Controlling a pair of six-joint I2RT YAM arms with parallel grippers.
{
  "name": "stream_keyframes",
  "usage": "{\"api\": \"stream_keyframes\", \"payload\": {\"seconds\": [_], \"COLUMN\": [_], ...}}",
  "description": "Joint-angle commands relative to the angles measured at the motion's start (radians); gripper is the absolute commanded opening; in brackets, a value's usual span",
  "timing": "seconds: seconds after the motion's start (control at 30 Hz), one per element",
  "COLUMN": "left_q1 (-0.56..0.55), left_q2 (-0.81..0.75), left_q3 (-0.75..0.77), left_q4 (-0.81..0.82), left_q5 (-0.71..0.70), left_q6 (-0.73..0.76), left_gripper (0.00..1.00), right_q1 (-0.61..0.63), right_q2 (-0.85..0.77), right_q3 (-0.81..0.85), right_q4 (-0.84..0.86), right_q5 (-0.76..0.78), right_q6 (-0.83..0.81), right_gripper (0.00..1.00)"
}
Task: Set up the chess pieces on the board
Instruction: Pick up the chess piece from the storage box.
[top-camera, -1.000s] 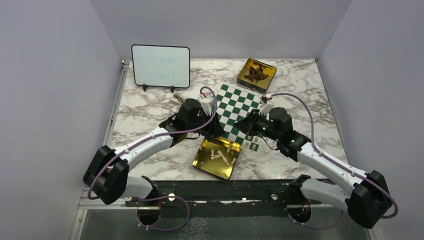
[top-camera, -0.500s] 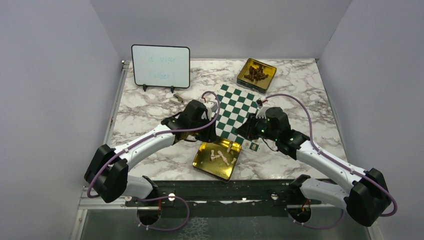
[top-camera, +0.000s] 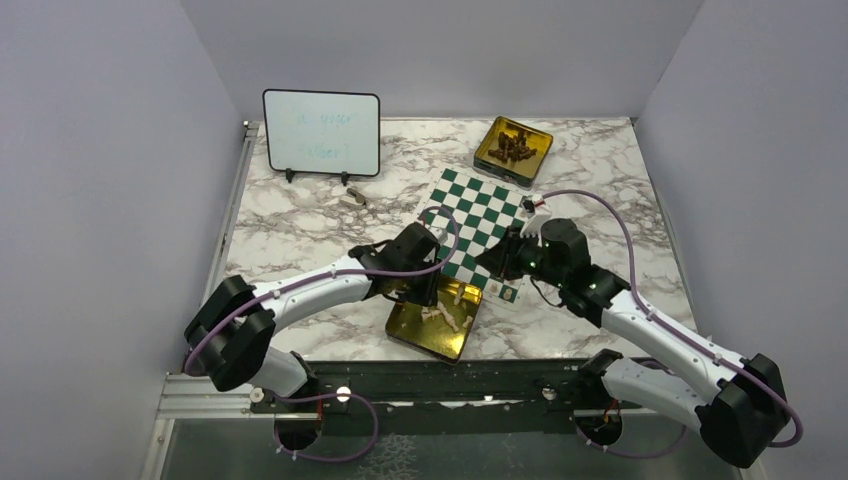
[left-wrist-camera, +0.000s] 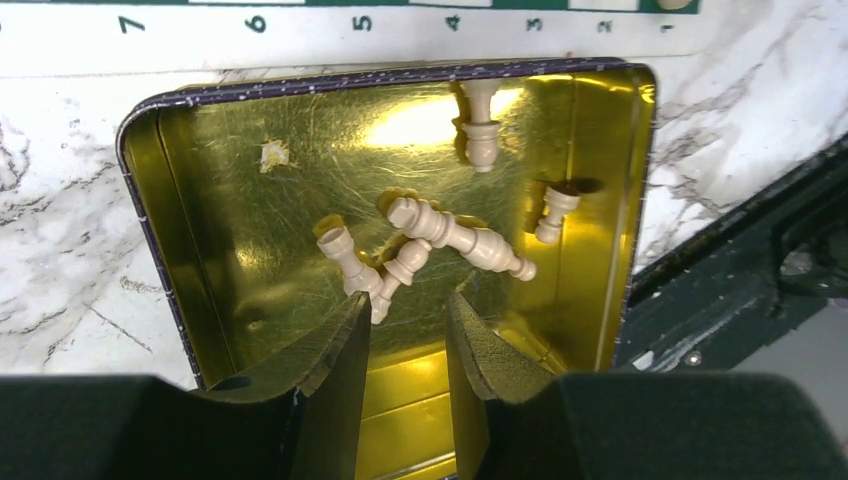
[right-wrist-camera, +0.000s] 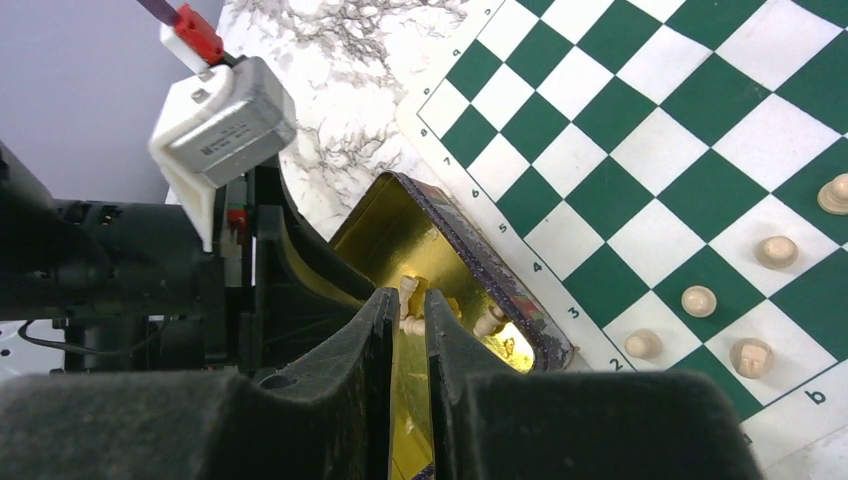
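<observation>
From above, the left gripper (top-camera: 428, 292) hangs over the gold tin (top-camera: 404, 325) just beside the chessboard (top-camera: 478, 215). Left wrist view: its jaws stand slightly parted and empty above five cream chess pieces (left-wrist-camera: 458, 234) lying in the tin (left-wrist-camera: 240, 200). Right wrist view: the right gripper (right-wrist-camera: 408, 318), nearly closed and empty, near five pieces (right-wrist-camera: 698, 300) standing on the board (right-wrist-camera: 640, 120).

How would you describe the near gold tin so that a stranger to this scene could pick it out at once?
Start at the green and white board in the middle of the marble table. Touching its near edge lies an open square gold tin, with the left gripper just above it. Unlike the far tin, which holds dark brown pieces, this one holds a few pale cream chess pieces lying on their sides.
</observation>
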Motion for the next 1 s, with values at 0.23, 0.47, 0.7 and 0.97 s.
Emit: {"api": "stream_keyframes", "payload": {"seconds": [0.23, 0.47, 0.7, 0.97], "left_q1": [-0.014, -0.014, -0.014, -0.014], "left_q2": [0.064, 0.09, 0.113, 0.097], "left_q3": [-0.051, -0.077, -0.088, -0.093], "left_q4": [0.037, 0.079, 0.1, 0.114], "left_q5": [-0.098, -0.089, -0.09, -0.069], "left_q6": [-0.035, -0.041, -0.032, -0.017], "left_gripper": [0.33, 0.33, 0.33, 0.24], "right_q1": [0.008, 0.007, 0.007, 0.008], "right_q2": [-0.032, -0.028, -0.028, -0.029], "right_q3": [-0.028, -0.03, -0.035, -0.04], "right_q4": [-0.013, -0.013, -0.011, -0.009], "right_q5": [0.03, 0.039, 0.039, 0.039], "right_q6": [-0.005, -0.001, 0.002, 0.02], "right_gripper": [0.21, 0.21, 0.21, 0.21]}}
